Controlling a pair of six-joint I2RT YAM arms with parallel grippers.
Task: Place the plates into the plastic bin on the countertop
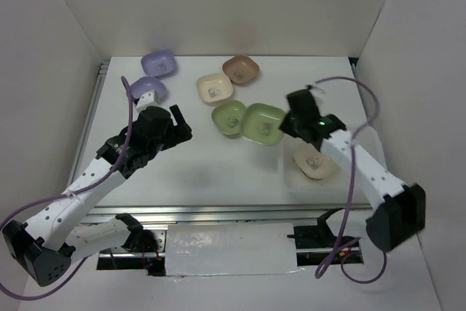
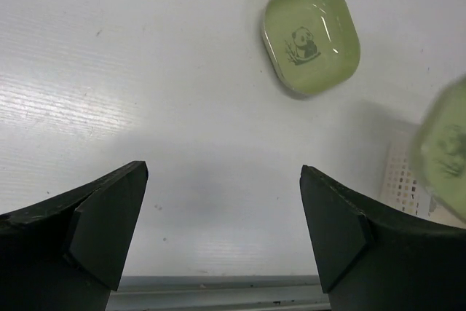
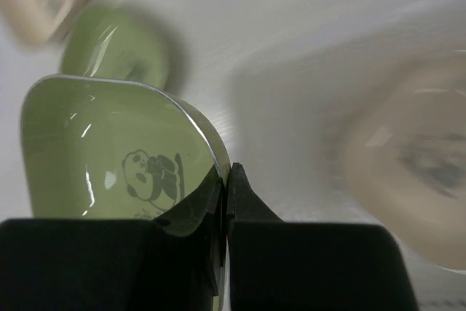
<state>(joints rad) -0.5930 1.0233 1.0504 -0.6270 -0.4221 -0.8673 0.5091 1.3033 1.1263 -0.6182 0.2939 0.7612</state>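
Observation:
My right gripper (image 1: 289,123) is shut on the rim of a green panda-print plate (image 1: 263,122), held just left of the plastic bin (image 1: 295,182). The right wrist view shows the gripper (image 3: 227,172) pinching that plate (image 3: 109,151). One cream plate (image 1: 314,162) lies in the bin and shows blurred in the right wrist view (image 3: 419,172). A second green plate (image 1: 229,117) lies on the countertop (image 1: 218,165), also seen from the left wrist (image 2: 311,37). My left gripper (image 1: 178,118) is open and empty over bare countertop (image 2: 223,169).
More plates lie at the back: two purple (image 1: 159,63) (image 1: 149,89), one cream (image 1: 214,88), one brown (image 1: 241,69). White walls enclose the countertop on three sides. A metal rail (image 1: 218,213) runs along the near edge.

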